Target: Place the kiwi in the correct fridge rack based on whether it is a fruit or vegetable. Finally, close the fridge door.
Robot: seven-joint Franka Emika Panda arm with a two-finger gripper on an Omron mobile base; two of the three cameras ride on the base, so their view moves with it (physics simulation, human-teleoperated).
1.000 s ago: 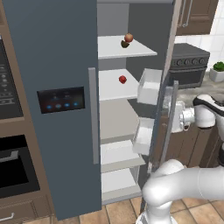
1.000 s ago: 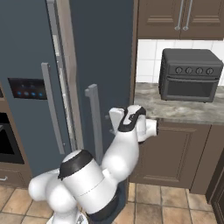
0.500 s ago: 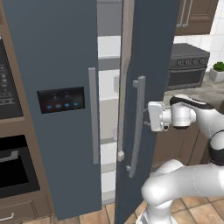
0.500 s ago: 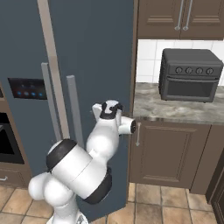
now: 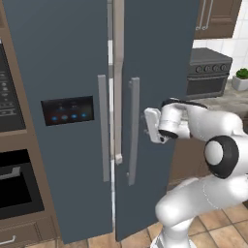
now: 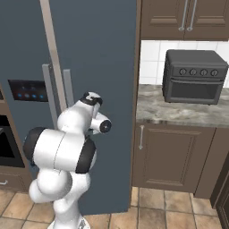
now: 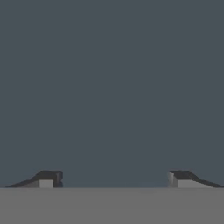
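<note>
The slate-blue fridge door (image 5: 160,72) with its pale bar handle (image 5: 133,131) stands almost shut, leaving a narrow pale slit beside the other door. My gripper (image 5: 146,125) is up against the door's outer face, just right of the handle. In the hand view the door (image 7: 112,87) is right in front of the camera, and the two dark fingertips (image 7: 48,178) stand wide apart with nothing between them, so my gripper (image 7: 113,179) is open. From the right, my arm stands in front of the door (image 6: 103,53). The kiwi and the fridge rack are hidden behind the door.
The left door with the blue-lit display panel (image 5: 68,110) is shut. A dark toaster oven (image 6: 193,76) sits on the stone counter (image 6: 179,114) to the right, over brown base cabinets (image 6: 170,156). A wall oven (image 5: 14,186) is at the left.
The fridge door has swung from wide open to nearly shut, with my hand following against its outer face. The shelves and the fruit on them have gone out of sight behind it.
</note>
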